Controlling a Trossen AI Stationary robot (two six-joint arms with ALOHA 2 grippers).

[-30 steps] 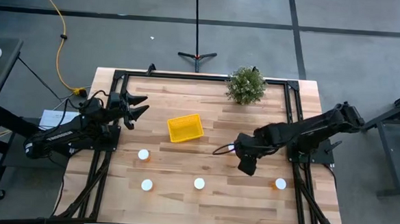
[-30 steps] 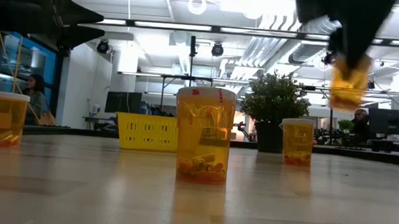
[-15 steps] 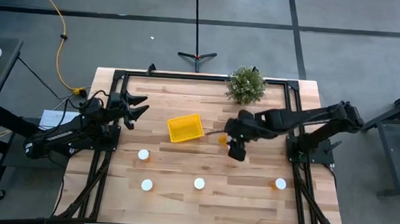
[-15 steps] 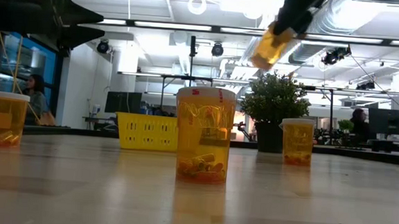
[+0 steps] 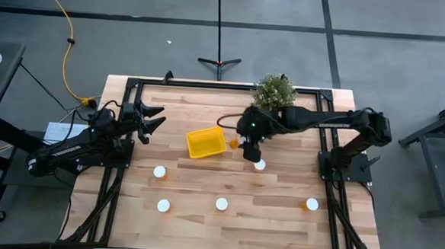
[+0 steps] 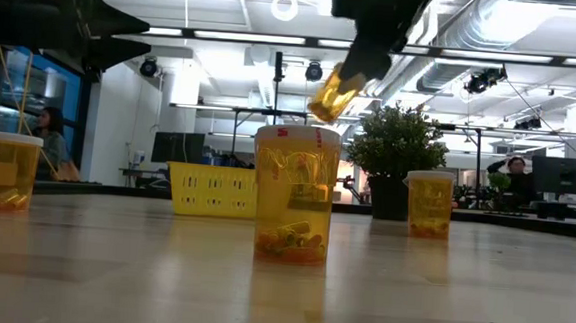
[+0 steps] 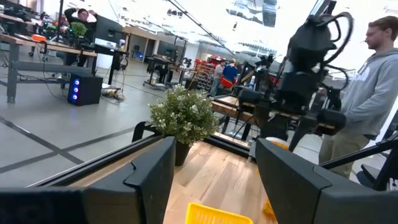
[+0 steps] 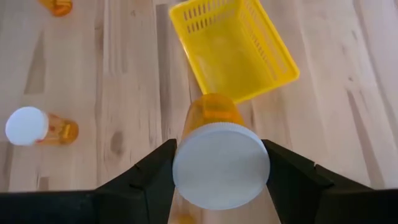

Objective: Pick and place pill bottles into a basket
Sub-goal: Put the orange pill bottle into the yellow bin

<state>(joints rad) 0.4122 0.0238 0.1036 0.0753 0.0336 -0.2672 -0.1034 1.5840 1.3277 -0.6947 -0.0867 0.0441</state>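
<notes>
As the carried pill bottle [image 8: 217,149] needed room to drop, right tool [image 5: 250,145] kept clamped on its capped end, raised at 3 o'clock of the basket [image 5: 206,142]. Left tool [image 5: 152,120] parked spread at 9 o'clock. Other bottles [image 5: 160,171] standing on the table [image 5: 278,226].

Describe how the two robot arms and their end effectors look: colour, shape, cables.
Both arms are dark, nearly black, built of jointed tubular links. The left end effector ends in two pointed, tapering fingers. The right end effector has two flat, angular dark fingers. A thin black cable loops above the right arm's wrist. Small white markings are visible on the left arm.
</notes>
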